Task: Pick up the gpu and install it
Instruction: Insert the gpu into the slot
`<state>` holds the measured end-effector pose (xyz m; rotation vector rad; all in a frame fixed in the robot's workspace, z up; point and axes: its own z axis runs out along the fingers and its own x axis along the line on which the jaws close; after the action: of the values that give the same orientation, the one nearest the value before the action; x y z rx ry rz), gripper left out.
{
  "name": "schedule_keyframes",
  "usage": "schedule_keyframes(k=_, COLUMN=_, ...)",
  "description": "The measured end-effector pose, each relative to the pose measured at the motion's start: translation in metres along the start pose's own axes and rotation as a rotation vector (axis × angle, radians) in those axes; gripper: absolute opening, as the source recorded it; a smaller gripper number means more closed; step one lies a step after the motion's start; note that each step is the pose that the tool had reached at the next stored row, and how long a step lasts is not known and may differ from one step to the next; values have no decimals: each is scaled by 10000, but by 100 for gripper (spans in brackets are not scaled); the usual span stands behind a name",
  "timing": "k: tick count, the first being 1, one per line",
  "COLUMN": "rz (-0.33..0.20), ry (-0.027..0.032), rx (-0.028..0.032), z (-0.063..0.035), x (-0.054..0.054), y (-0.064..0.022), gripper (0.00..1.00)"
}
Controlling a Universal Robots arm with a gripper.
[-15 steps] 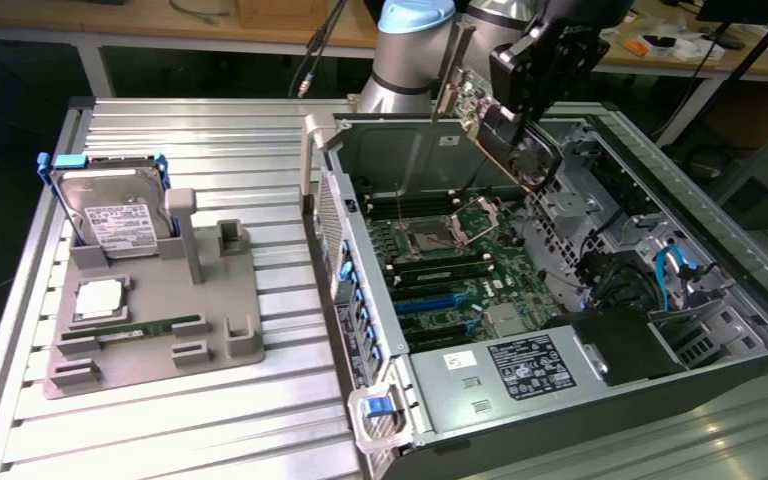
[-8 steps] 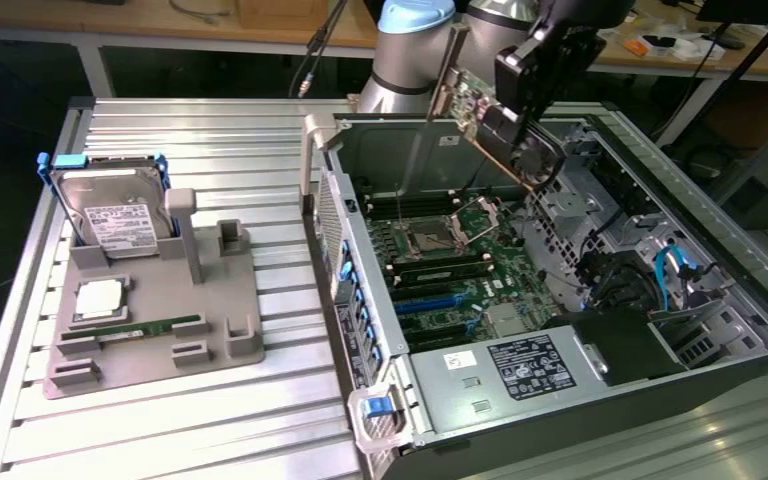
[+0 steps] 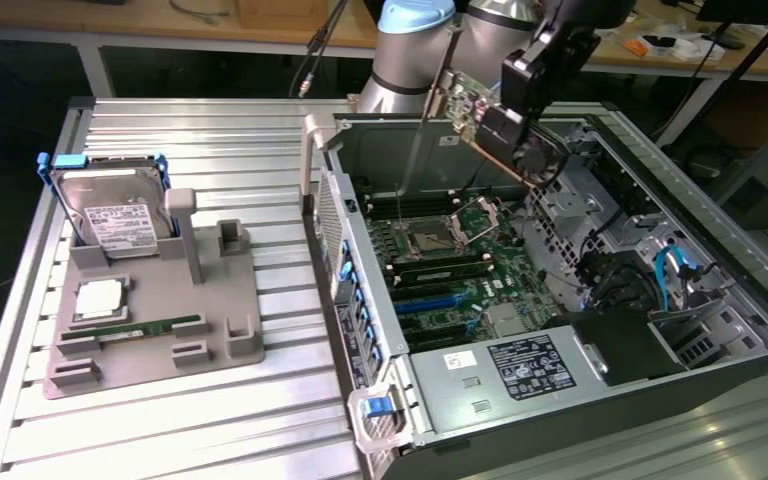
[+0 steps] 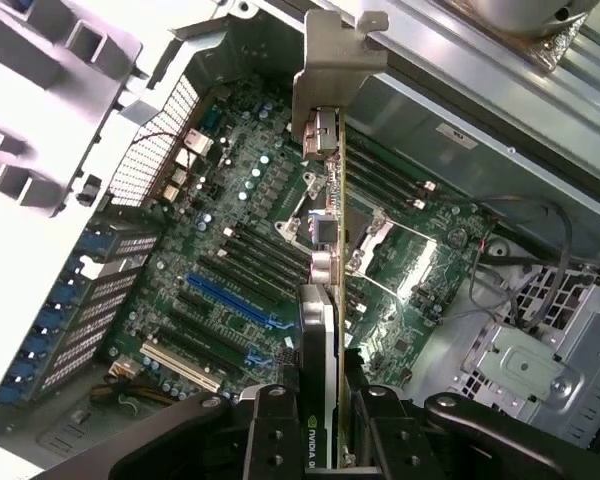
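Claw [image 3: 518, 125] was clamped on gpu [image 3: 462, 100], upper centre of frame, over pc case [image 3: 598, 430]; any tilt vs blue slot [image 4: 230, 300] could've jammed its edge contacts.

I'm getting the exterior view from high up, tilting down across the slatted table [image 3: 157, 430]. It's taking in the grey fixture [image 3: 231, 345] toward the table's edge at the exterior view's left and the open PC case [image 3: 598, 440] at its right. The wrist camera is sitting above the open case, sighting along the gpu [image 4: 318, 340] edge-on, facing the motherboard [image 4: 230, 250]. Both views are sharing the gpu [image 3: 471, 110], motherboard [image 3: 444, 270], CPU socket [image 4: 380, 245] and blue slots [image 4: 230, 298].
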<state>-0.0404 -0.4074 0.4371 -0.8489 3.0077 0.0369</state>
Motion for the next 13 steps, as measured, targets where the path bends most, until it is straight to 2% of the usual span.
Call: schedule_keyframes(k=13, rz=-2161, ry=40, rx=-47, z=0, x=-32, y=-19, gripper=27)
